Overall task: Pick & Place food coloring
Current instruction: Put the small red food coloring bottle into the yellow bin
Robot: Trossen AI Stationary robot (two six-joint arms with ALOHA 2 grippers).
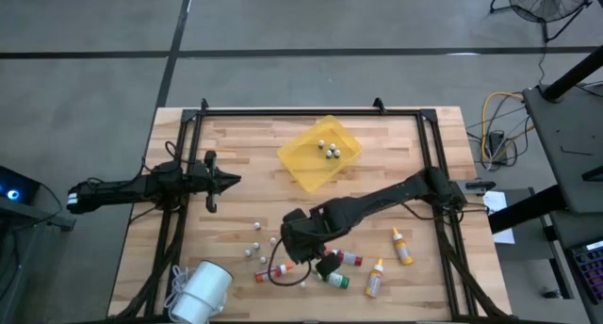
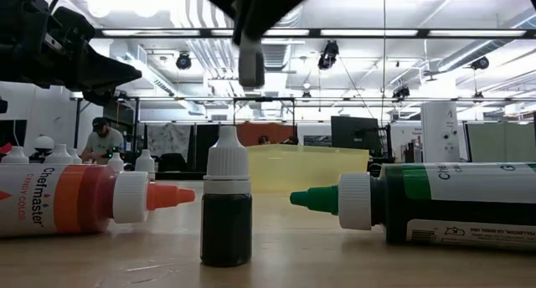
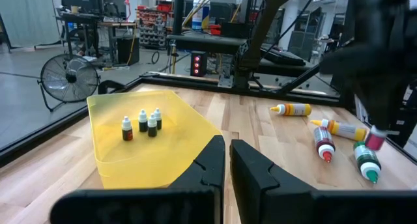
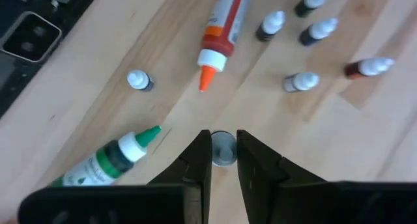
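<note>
Butcher-block table [image 1: 236,136], framed in black rail, in an open workshop with a person seated far behind.

Item 1. Yellow tray [image 1: 300,169], at the table's far middle. It held four small white-capped bottles [image 1: 330,151] standing together, so it was judged to be the drop-off place.

Item 2. Food coloring bottles with pointed caps, all lying on their sides near the front edge: green-capped bottle [image 4: 107,160], orange-capped bottle [image 4: 218,28], red bottle [image 1: 347,258], and two yellow bottles [image 1: 402,246] well to the right. None was held.

Item 3. Loose small bottles [image 1: 256,241], scattered on bare wood left of the right arm, all upright.

Item 4. Right gripper [image 4: 223,140], reaching in over the front middle of the table and pointing down. Its fingers were drawn close on either side of one small bottle [image 4: 223,152], seen cap-on. This looked like a pinch at the cap. The grip probably sat that high because the cap is all that a downward approach can reach.

Item 5. Left gripper [image 3: 227,160], parked at the left and facing the tray, fingers pressed together and empty. It was judged to be waiting clear of the working arm.

Item 6. White roll [image 1: 203,291], at the front left corner, not involved.
</note>
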